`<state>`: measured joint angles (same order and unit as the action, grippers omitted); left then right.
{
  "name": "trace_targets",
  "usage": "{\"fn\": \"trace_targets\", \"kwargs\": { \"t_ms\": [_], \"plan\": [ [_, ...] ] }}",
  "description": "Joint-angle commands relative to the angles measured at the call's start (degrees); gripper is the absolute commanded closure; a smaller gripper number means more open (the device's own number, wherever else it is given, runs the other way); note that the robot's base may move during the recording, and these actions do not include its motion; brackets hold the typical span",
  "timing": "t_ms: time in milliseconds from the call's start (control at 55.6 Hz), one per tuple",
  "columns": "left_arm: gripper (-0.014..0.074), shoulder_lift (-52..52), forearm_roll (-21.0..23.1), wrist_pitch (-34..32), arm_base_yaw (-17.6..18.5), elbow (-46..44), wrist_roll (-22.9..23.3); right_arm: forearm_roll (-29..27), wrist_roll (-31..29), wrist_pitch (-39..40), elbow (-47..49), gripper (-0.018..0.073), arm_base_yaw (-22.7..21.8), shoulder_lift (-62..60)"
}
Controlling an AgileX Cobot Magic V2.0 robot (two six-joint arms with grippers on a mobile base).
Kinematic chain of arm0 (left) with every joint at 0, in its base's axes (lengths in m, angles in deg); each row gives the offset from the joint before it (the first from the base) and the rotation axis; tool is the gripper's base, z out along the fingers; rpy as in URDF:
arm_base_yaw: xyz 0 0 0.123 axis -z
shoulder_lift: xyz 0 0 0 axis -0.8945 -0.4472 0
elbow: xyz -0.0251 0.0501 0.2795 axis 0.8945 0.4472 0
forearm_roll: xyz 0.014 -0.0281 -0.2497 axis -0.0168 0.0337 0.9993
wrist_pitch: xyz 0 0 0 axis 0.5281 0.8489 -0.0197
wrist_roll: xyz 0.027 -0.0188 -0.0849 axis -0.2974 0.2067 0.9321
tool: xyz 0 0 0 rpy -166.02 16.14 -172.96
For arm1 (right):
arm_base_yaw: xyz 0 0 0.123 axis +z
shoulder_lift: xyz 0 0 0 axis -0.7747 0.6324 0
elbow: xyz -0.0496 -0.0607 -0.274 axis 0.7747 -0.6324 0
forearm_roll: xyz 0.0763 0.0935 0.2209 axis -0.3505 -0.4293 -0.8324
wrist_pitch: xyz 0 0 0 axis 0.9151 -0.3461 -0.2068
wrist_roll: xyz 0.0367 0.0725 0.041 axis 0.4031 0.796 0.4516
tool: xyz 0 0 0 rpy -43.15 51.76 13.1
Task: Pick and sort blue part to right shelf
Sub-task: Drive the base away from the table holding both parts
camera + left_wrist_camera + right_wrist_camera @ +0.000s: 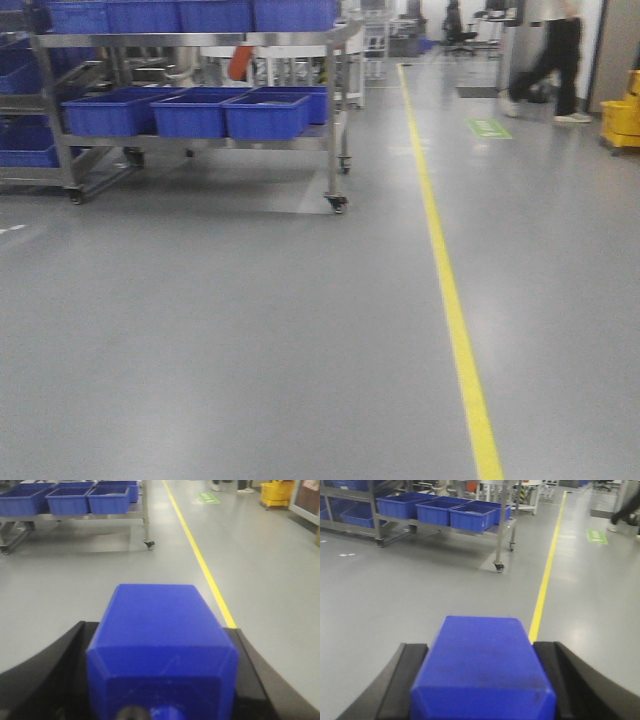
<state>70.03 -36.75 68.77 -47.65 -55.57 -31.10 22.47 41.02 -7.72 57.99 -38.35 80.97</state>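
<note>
Well, my left fingers (50, 665) pinch the blue part (160, 630) from both sides, above the grey floor (75, 580). Its long axis runs straight out ahead, sloped shoulders and top turned back toward me, flat base facing forward. My right fingers (400, 680) clamp another blue block (482, 665) likewise. The shelf (190, 40) of blue bins (265, 115) stands well apart, ahead and left.
</note>
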Motion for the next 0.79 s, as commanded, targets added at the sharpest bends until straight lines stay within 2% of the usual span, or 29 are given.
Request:
{"fn": "trace_targets", "kwargs": {
  "t_ms": [0, 773],
  "plan": [
    [0.0207, -1.1, -0.2, -4.9, 0.3, -1.4, 0.1, 0.4, -0.4, 5.4, 1.6, 0.0332, 0.0, 0.9],
    [0.0207, -1.1, -0.2, -4.9, 0.3, -1.4, 0.1, 0.4, -0.4, 5.4, 1.6, 0.0332, 0.1, 0.9]
  ]
}}
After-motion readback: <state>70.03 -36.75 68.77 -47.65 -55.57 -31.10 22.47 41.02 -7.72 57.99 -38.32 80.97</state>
